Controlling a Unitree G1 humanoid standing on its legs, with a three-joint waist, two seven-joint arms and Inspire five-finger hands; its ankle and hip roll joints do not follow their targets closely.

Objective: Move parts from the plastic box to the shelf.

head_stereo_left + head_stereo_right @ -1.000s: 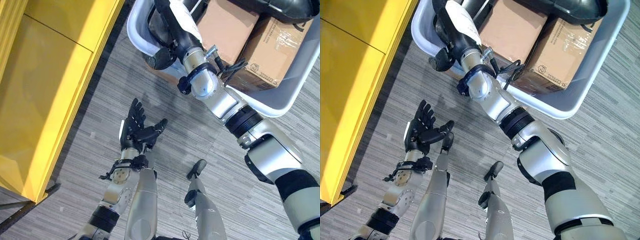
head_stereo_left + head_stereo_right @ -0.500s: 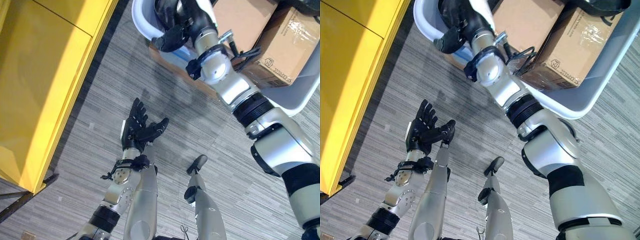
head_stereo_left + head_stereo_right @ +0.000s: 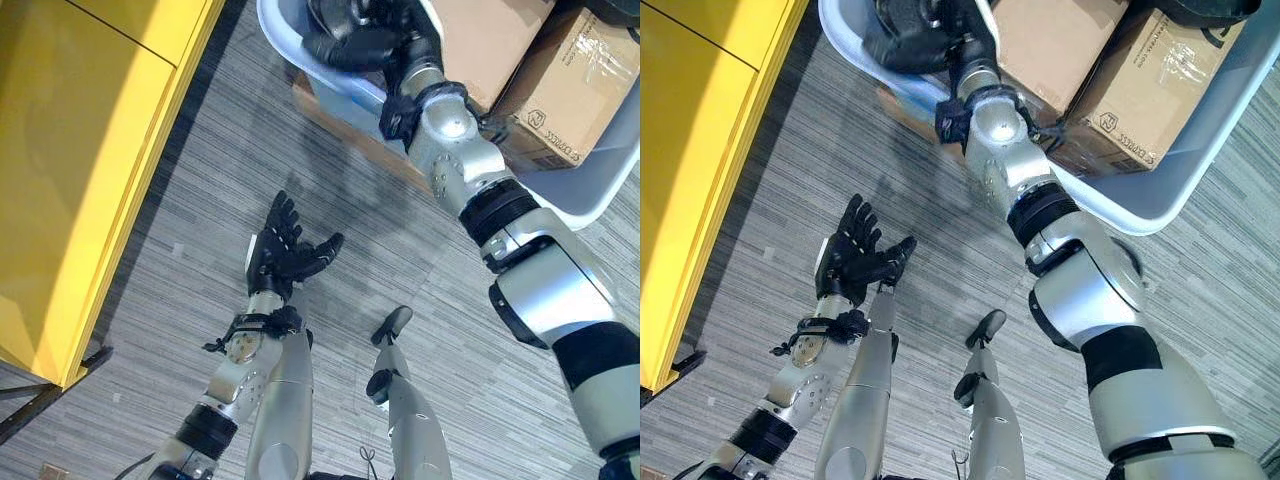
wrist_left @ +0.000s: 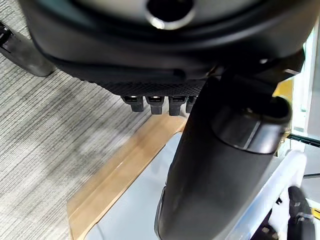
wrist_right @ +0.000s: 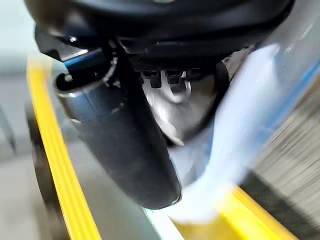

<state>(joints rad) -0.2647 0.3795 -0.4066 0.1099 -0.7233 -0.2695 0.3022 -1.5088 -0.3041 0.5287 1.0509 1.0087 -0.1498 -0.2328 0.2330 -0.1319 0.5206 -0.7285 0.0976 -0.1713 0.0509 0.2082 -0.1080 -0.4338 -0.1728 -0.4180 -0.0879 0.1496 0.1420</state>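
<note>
Inside the plastic box, right hand, unclear whether fingers are curled around something; left hand spread.

Cardboard boxes crowd plastic box; open floor beside yellow shelf.

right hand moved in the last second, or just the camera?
Yes. The right hand has reached further up into the pale plastic box, against the brown cardboard boxes. The left hand hangs open over the grey floor.
</note>
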